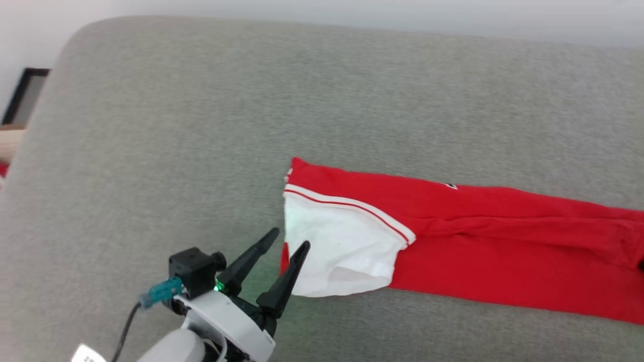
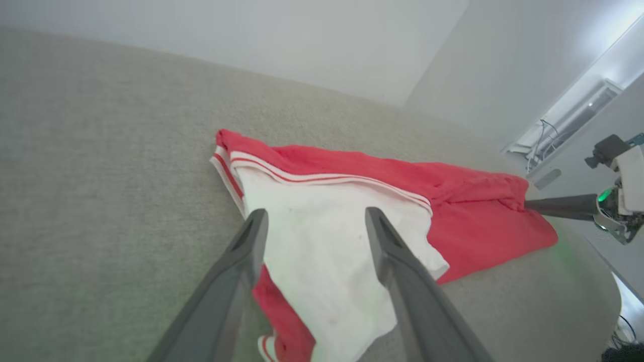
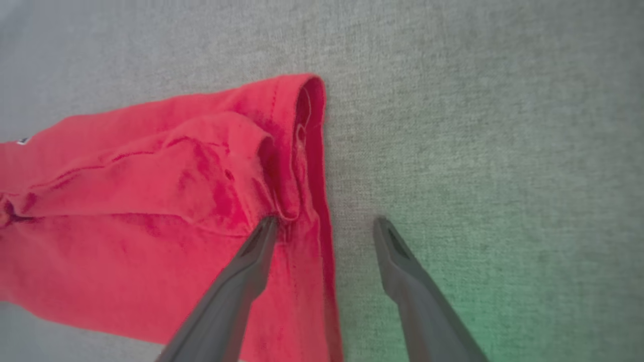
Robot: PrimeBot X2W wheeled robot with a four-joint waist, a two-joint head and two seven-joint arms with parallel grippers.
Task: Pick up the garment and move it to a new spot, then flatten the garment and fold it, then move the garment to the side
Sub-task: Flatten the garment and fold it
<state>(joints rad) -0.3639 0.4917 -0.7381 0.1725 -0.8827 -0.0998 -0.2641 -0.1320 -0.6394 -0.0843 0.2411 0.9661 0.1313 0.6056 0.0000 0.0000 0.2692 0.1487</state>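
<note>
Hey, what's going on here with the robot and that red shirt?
The robot is working on a red and white garment, which lies folded into a long strip on a grey fabric surface. Its left gripper stands open at the white-sleeve end and its right gripper stands open at the red hem end. Neither holds the cloth.

Grey woven-fabric surface [image 1: 151,125]; garment [image 1: 503,241] lies on it, folded into long strip.

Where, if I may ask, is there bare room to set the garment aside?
Bare grey surface lies beyond the garment toward the wall, and left of its white sleeve, past the left gripper. Crowded along the garment's red length on the right.
</note>
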